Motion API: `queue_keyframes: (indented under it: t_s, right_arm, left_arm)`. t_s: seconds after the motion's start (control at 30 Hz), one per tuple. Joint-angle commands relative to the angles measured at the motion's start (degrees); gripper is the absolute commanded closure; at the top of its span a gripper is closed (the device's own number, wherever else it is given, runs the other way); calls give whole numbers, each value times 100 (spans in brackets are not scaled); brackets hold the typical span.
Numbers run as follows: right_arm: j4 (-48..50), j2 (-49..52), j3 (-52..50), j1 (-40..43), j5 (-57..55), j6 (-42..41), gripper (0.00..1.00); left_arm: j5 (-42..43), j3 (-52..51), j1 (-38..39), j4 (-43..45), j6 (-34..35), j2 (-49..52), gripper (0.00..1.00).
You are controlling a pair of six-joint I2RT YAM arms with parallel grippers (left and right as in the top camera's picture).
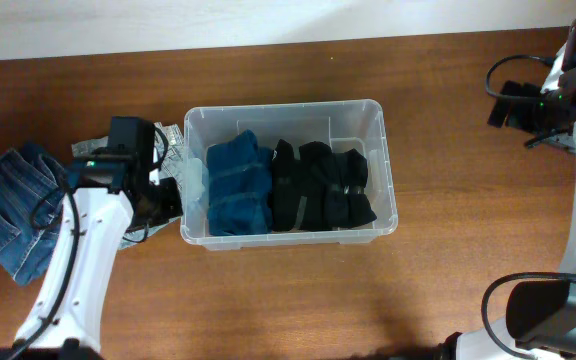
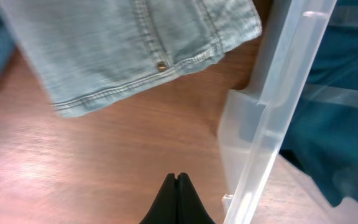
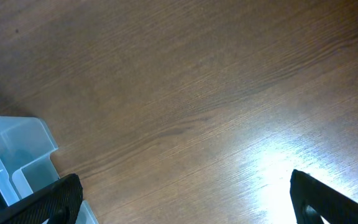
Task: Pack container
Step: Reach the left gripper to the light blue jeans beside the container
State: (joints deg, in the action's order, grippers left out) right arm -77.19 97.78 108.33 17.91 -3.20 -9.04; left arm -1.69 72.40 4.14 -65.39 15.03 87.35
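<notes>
The clear container point(image 1: 283, 107) stands mid-table and holds folded blue garments point(image 1: 238, 188) on the left and black garments point(image 1: 323, 185) on the right. My left gripper point(image 1: 168, 197) sits just outside the tub's left wall, raised over the wood. In the left wrist view its jaws point(image 2: 178, 178) are shut with nothing between them, and the container's wall point(image 2: 278, 106) rises to their right. A pale denim garment point(image 2: 135, 43) lies on the table ahead of them. My right gripper point(image 1: 503, 105) hovers at the far right, open and empty point(image 3: 185, 199) over bare wood.
Darker blue jeans point(image 1: 13, 210) lie crumpled at the table's left edge. The pale denim garment point(image 1: 173, 148) shows partly under my left arm beside the tub. A corner of the container point(image 3: 17, 149) shows at the lower left of the right wrist view.
</notes>
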Motion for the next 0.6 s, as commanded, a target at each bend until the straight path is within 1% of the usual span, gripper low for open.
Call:
queue_keyframes:
  t_s: [0.0, 0.13, 0.37, 0.57]
  right_arm:
    - [0, 0, 48, 11, -48, -42, 1]
    - [2, -2, 48, 11, -48, -42, 1]
    - [2, 0, 48, 11, -48, -39, 1]
    - [2, 0, 48, 11, -48, -42, 1]
  left_arm:
    - [439, -203, -17, 133, 81, 109, 99]
    - [511, -326, -17, 254, 81, 149, 99]
    - [1051, -398, -17, 291, 70, 149, 99]
    - [1506, -398, -17, 295, -151, 146, 99]
